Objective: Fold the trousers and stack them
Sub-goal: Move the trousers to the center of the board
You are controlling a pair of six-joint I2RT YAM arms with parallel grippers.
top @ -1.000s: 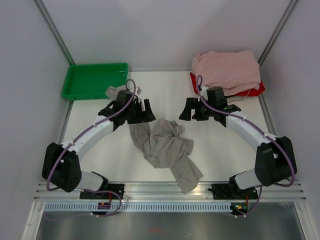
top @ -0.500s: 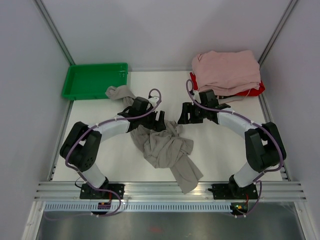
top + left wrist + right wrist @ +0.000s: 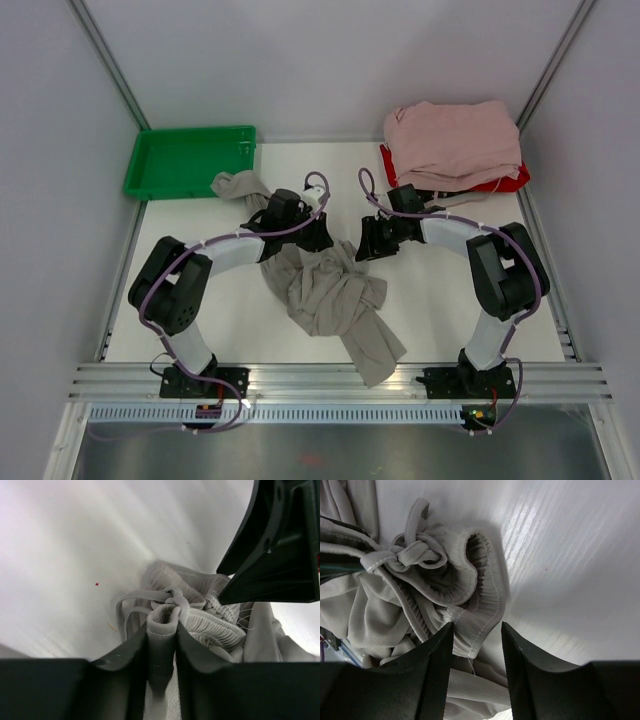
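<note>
Folding is not started: the crumpled taupe soft-fabric trousers (image 3: pixel 330 295) lie on the white bench (image 3: pixel 440 300), left gripper (image 3: pixel 162 630) clamping a waistband fold, right gripper (image 3: pixel 477 635) straddling the waistband edge, clamping indeterminate; flattening, folding and stacking remain.

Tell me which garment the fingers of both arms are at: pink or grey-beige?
The grey-beige trousers, crumpled mid-table. The left fingers and right fingers are both at their gathered waistband; the pink garments lie apart at the far right, untouched.
</note>
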